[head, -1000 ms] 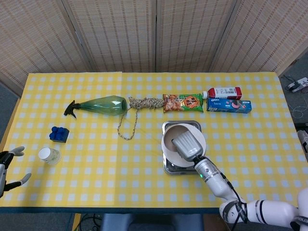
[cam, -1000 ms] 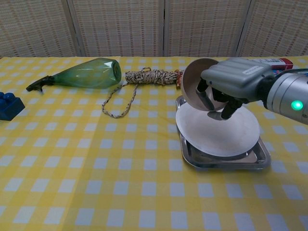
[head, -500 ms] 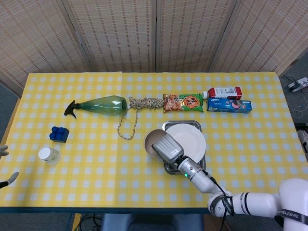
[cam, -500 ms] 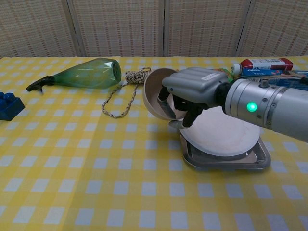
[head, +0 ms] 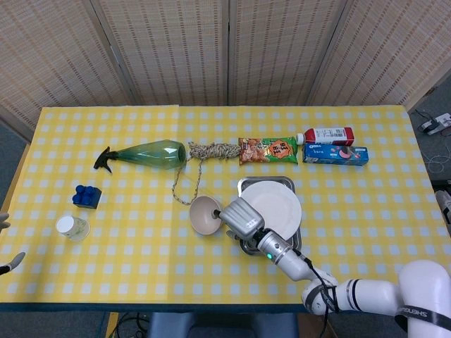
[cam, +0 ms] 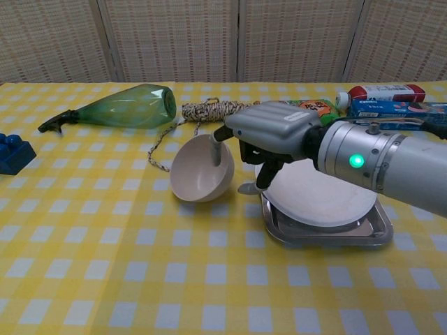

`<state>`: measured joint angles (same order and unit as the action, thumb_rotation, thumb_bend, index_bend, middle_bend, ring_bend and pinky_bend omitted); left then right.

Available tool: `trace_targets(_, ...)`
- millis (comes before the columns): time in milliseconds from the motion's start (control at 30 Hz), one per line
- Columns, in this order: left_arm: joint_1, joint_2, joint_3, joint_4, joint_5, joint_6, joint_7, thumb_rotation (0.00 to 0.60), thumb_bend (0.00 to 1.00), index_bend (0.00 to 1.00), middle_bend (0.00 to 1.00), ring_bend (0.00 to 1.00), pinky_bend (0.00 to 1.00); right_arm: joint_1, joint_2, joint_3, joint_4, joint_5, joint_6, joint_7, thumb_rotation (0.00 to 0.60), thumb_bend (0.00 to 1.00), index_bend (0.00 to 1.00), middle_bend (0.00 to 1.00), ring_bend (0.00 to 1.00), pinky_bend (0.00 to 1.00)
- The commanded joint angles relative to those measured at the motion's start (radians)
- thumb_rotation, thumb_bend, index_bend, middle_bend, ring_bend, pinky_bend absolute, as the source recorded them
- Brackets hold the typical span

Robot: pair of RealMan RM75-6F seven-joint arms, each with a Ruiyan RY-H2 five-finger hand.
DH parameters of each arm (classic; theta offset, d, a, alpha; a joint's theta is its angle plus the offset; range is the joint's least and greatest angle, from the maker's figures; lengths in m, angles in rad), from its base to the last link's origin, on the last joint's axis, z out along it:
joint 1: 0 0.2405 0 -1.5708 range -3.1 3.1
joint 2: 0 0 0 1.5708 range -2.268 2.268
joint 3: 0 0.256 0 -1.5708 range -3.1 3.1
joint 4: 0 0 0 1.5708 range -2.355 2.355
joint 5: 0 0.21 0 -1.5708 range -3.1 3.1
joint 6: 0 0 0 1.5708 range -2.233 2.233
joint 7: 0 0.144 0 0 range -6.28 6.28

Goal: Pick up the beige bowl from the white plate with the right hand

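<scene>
The right hand (cam: 262, 136) grips the beige bowl (cam: 200, 169) by its rim, left of the white plate (cam: 318, 195). The left hand (head: 5, 246) shows only fingertips; it is open and empty.

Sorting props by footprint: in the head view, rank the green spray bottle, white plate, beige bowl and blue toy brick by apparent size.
1. green spray bottle, longest
2. white plate, partly covered by the right hand
3. beige bowl, resting tilted on the table, so unsure
4. blue toy brick

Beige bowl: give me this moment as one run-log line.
right hand grips beige bowl by rim | bowl off white plate, left of it | plate on metal tray | left hand idle at table edge
</scene>
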<state>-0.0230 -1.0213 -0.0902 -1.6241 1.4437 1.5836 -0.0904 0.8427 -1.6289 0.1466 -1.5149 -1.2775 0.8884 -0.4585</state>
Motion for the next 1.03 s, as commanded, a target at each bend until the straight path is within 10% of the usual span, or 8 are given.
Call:
trace_targets(33, -0.001, -0.002, 0.000, 0.000, 0.001, -0.003, 0.004, 0.600, 0.00, 0.28, 0.37, 0.29, 0.47, -0.010, 0.015, -0.008, -0.015, -0.015, 0.023, -0.004, 0.600, 0.18, 0.30, 0.96, 1.00, 1.00)
trace_targets(433, -0.012, -0.015, 0.008, 0.003, 0.015, -0.023, 0.035, 0.600, 0.00, 0.28, 0.37, 0.29, 0.47, -0.183, 0.208, -0.093, -0.233, -0.028, 0.282, -0.209, 0.600, 0.17, 0.32, 0.74, 0.81, 0.99)
trace_targets(600, -0.019, -0.025, 0.014, 0.008, 0.026, -0.032, 0.049, 0.600, 0.00, 0.28, 0.37, 0.29, 0.47, -0.315, 0.294, -0.155, -0.311, -0.065, 0.463, -0.273, 0.600, 0.17, 0.34, 0.58, 0.63, 0.75)
trace_targets(767, -0.028, -0.041, 0.025, 0.016, 0.056, -0.037, 0.060, 0.600, 0.00, 0.28, 0.38, 0.29, 0.47, -0.453, 0.360, -0.214, -0.323, -0.119, 0.621, -0.215, 0.600, 0.17, 0.37, 0.50, 0.51, 0.55)
trace_targets(1033, -0.041, -0.073, 0.045, 0.033, 0.109, -0.040, 0.083, 0.600, 0.00, 0.29, 0.38, 0.29, 0.47, -0.621, 0.402, -0.242, -0.223, -0.156, 0.772, 0.006, 0.600, 0.17, 0.38, 0.48, 0.49, 0.52)
